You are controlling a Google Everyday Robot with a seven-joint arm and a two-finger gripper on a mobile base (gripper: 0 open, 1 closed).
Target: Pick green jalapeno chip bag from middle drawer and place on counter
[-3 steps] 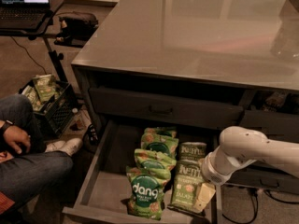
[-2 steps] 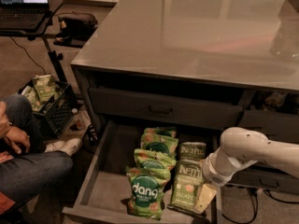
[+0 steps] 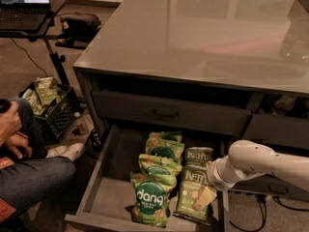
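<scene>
Gripper (image 3: 204, 197) low over jalapeno bag (image 3: 186, 191) in drawer (image 3: 104, 197).
Arm (image 3: 256, 161) barely shifts since a second ago; grasp cannot be told; bag not yet lifted to counter (image 3: 203, 33).

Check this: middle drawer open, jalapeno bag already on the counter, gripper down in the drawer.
Wrong about the bag. The camera view shows the jalapeno bag lying in the open middle drawer beside the dang bags, not on the counter. The gripper is down in the drawer, at that bag.
</scene>
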